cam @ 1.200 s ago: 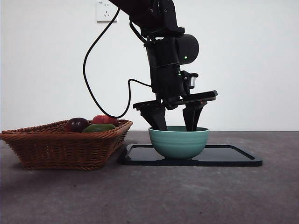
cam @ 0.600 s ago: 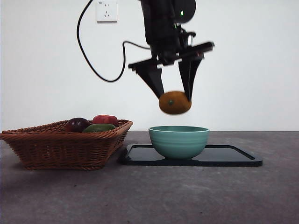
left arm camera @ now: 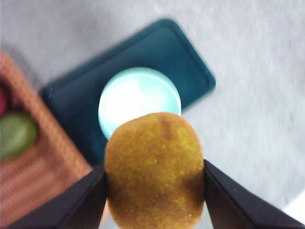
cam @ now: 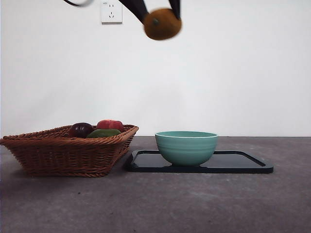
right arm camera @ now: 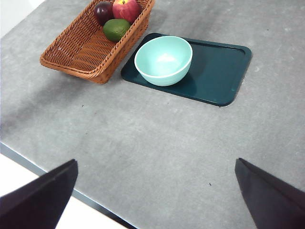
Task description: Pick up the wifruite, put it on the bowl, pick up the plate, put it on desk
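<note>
**One fruit held high above the bowl**

We see the left gripper [left arm camera: 155, 191] clamping the wifruite [cam: 162, 24] high over the empty bowl [cam: 186, 146] on its dark tray [right arm camera: 224, 71]. The right gripper [right arm camera: 155, 191] waits, jaws spread. No legible writing anywhere.

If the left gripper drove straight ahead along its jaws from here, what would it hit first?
Likely the bowl, which sits in line beyond the wifruite clamped in the left gripper. Nothing shows between them, though depth is hard to judge.

Bowl [cam: 186, 147] on tray [cam: 243, 165]; basket [cam: 68, 150] left of tray; wifruite [cam: 163, 24] high above.
</note>
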`<move>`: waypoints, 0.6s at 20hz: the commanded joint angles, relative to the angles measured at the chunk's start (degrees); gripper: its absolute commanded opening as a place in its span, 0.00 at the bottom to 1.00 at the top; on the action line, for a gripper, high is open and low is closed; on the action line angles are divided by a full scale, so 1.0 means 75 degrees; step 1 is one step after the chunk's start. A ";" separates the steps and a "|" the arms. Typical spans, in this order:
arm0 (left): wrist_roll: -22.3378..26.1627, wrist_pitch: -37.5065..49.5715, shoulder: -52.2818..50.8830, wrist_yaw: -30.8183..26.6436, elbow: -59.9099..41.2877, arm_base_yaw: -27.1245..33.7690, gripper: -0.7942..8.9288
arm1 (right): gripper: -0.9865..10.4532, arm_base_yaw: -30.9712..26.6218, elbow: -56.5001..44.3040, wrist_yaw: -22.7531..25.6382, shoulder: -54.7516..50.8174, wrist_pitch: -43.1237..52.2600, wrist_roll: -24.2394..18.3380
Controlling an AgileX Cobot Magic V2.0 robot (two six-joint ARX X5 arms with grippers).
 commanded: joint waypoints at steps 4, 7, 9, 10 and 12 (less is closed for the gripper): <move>-0.0009 -0.0373 -0.1947 -0.0023 -0.2521 0.0140 0.34 | 0.56 0.0061 0.0067 0.0009 0.0012 0.0090 0.0085; -0.0210 0.0300 -0.2996 -0.0023 -0.4057 0.0443 0.34 | 0.56 0.0061 0.0067 0.0003 0.0012 0.0085 0.0087; -0.0530 0.1198 -0.3742 -0.0023 -0.5254 0.0688 0.34 | 0.56 0.0061 0.0067 0.0003 0.0012 0.0082 0.0178; -0.0670 0.1518 -0.3998 -0.0032 -0.5761 0.0839 0.34 | 0.56 0.0061 0.0067 0.0003 0.0012 0.0082 0.0230; -0.0918 0.1915 -0.4272 -0.0356 -0.6543 0.1131 0.34 | 0.56 0.0061 0.0067 0.0003 0.0012 0.0082 0.0227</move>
